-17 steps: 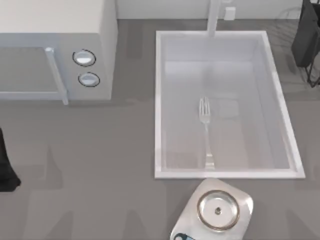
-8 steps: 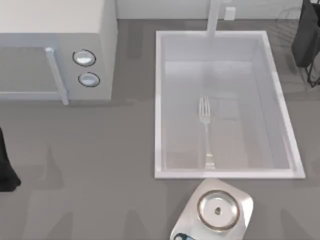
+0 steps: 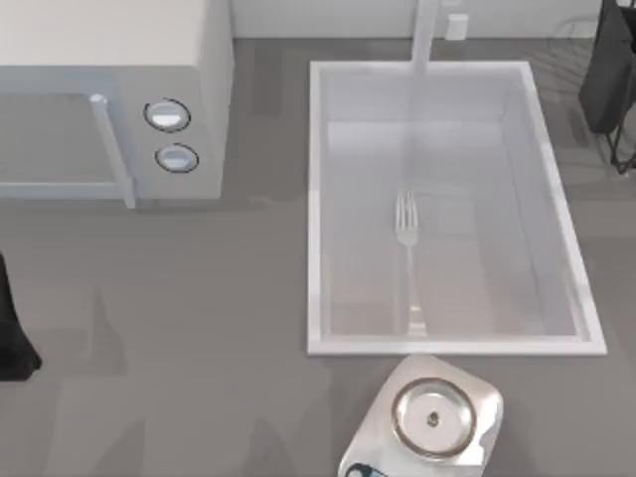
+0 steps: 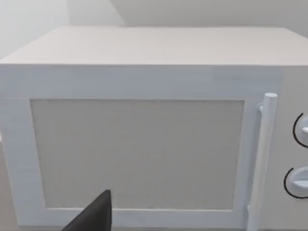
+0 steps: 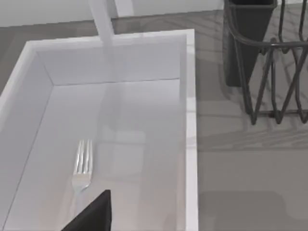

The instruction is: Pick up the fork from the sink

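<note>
The fork point(image 3: 407, 260) lies flat on the bottom of the sink point(image 3: 316, 209), tines toward the tap point(image 3: 425, 35) and handle end near the sink's front wall. In the right wrist view the fork's tines point(image 5: 82, 166) lie on the sink floor, with a dark part of my right gripper point(image 5: 91, 216) showing above the sink point(image 5: 190, 144), apart from the fork. A dark part of my left arm point(image 3: 10, 333) sits at the table's far left edge. My left gripper point(image 4: 91, 216) faces the microwave door.
A grey microwave point(image 3: 119, 109) with two knobs stands at the back left. A dark wire rack with a black holder point(image 3: 608, 79) stands to the right of the sink. A silver square tray with a round dish point(image 3: 432, 417) sits in front of the sink.
</note>
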Robot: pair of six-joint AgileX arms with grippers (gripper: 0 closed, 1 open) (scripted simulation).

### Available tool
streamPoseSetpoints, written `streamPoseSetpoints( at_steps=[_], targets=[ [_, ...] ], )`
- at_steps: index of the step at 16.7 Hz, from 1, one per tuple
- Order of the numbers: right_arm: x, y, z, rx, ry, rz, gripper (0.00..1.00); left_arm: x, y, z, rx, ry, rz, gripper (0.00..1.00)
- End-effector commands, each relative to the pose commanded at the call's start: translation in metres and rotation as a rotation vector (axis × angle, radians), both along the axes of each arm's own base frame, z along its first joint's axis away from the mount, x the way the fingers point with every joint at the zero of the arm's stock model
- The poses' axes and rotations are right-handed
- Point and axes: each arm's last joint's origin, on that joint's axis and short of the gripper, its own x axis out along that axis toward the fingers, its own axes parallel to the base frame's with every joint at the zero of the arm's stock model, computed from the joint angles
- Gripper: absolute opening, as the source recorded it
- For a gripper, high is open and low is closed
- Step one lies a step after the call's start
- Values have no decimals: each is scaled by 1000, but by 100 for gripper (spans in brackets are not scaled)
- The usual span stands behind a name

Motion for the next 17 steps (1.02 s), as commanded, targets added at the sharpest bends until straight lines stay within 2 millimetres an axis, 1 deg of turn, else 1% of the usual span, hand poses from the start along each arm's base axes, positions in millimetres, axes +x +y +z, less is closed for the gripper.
streamPoseSetpoints(
  at_steps=[2,4,6,8,10,13,15,17],
  targets=[
    [31,11,21,17,131,16,100,0,0,0,0,0,0,100],
    [67,27,37,26,266,29,100,0,0,0,0,0,0,100],
    [107,46,43,26,402,37,100,0,0,0,0,0,0,100],
    [147,70,40,17,532,41,100,0,0,0,0,0,0,100],
    [184,95,28,0,654,41,100,0,0,0,0,0,0,100],
    [229,133,-3,-36,816,36,100,0,0,0,0,0,0,100],
    [251,156,-30,-64,907,31,100,0,0,0,0,0,0,100],
    [266,175,-57,-93,983,25,100,0,0,0,0,0,0,100]
  ],
)
